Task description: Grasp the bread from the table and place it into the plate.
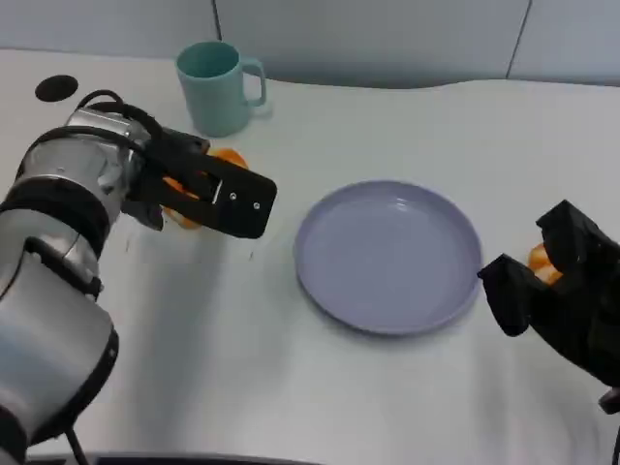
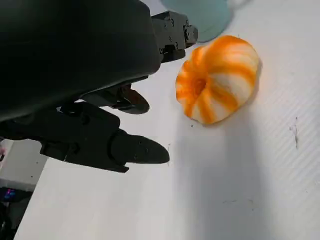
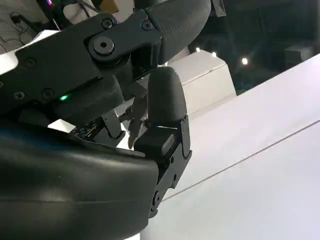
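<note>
Table (image 1: pixel 242 387): white, matte, carrying all items below.

Bread (image 2: pixel 218 78): round bun, orange and white in stripes, resting on the table left of the plate and in front of the mug. Partly hidden behind the left hand in the head view (image 1: pixel 229 157). In the left wrist view lying free on the surface, just beyond the fingertips, not touching them and not grasped.

Plate (image 1: pixel 387 254): pale lilac, round, shallow, near the middle of the table between the two hands. Nothing on it.

Mug (image 1: pixel 215 85): teal, upright, handle turned to the right, at the far side of the table just behind the bread. Lower wall visible at the edge of the left wrist view (image 2: pixel 202 15).

Left hand (image 1: pixel 218 199): black, on a silver forearm, reaching in from the left and poised over the bread. Fingers (image 2: pixel 137 149) spread apart, holding nothing.

Right hand (image 1: pixel 562 291): black, raised at the right edge of the table, just beside the plate's rim. Fingers curled inward. Orange object (image 1: pixel 540 260) showing behind the fingers, mostly hidden; whether gripped or merely lying behind, cannot tell.

Black disc (image 1: pixel 56 88): small, flat, at the far left corner of the table, well apart from the mug.
</note>
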